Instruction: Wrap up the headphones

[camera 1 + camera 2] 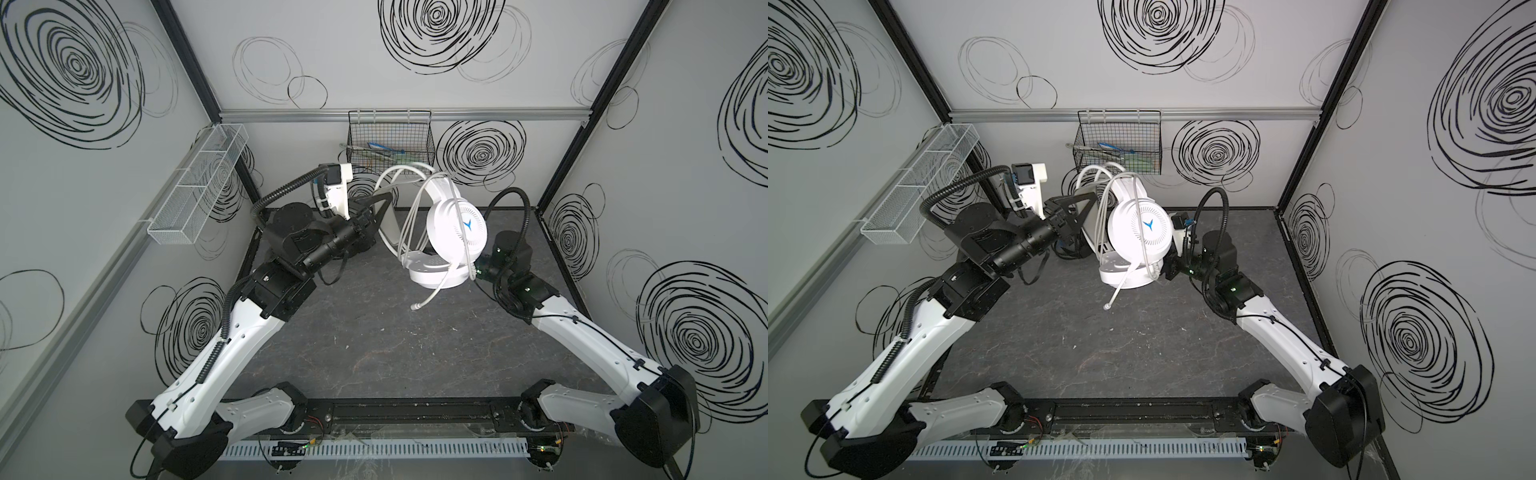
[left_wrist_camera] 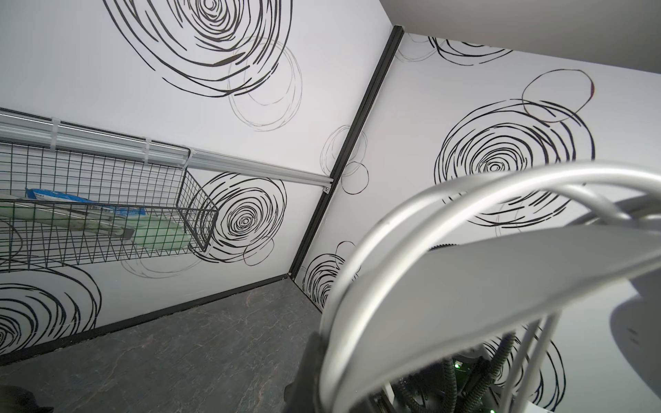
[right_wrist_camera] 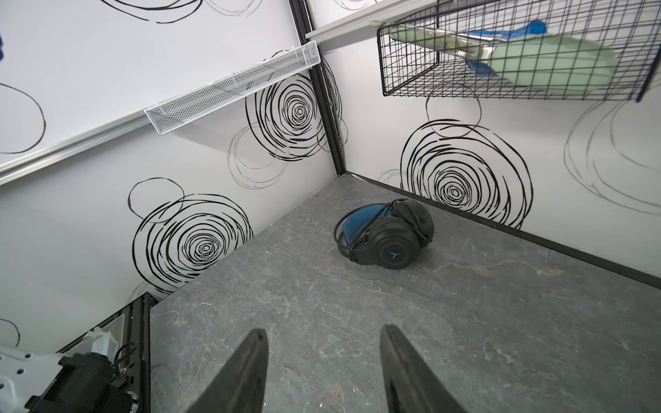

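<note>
Your left gripper (image 1: 375,206) is clamping shut on the headband (image 2: 500,286) of the white headset (image 1: 455,230). It's holding the set up near the middle of the counter's (image 1: 374,353) far edge, blue logo facing upward. The white cable (image 1: 409,232) is looping over that headband in several turns, and a loose white end is dangling below the set. Whether the lower cup is touching the counter, I can't tell.

Your right gripper (image 3: 322,372) is sitting just beside the white headset on its right, mostly hidden behind it in both top views. The right wrist view is showing its jaws standing apart with only bare counter between them. The black headset (image 3: 384,232) is lying well beyond them, by the counter's far-left corner, with its black cable wound around it.
</note>
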Robot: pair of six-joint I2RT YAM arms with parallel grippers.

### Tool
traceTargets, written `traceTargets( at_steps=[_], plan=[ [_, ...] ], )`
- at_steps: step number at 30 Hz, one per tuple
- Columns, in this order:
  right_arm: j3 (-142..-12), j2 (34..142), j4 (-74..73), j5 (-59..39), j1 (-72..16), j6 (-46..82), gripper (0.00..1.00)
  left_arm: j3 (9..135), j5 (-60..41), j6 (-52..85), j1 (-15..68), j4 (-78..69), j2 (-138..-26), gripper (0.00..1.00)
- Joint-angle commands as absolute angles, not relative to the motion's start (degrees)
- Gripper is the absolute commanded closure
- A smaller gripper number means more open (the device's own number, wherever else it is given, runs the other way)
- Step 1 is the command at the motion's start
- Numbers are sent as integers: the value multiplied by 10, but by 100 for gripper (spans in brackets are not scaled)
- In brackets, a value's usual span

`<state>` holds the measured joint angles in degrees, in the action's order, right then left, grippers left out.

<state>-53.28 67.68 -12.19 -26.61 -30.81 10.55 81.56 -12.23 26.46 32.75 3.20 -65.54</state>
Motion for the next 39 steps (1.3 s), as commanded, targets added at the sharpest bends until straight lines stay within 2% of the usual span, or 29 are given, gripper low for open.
traceTargets(
  at_steps=[1,13,25,33,39],
  plan=[
    [-524,678,-143,-277,-309,115,44,845,-110,290,329,-23,-653,100],
    [-477,668,-138,-301,-309,124,46,859,-86,289,323,-4,-657,100],
    [-441,665,-135,-298,-308,124,54,863,-74,297,319,-7,-659,100],
    [-432,670,-142,-304,-307,130,62,861,-73,303,314,-10,-657,100],
    [-436,682,-140,-321,-307,130,63,861,-75,310,307,-13,-655,100]
  ],
)
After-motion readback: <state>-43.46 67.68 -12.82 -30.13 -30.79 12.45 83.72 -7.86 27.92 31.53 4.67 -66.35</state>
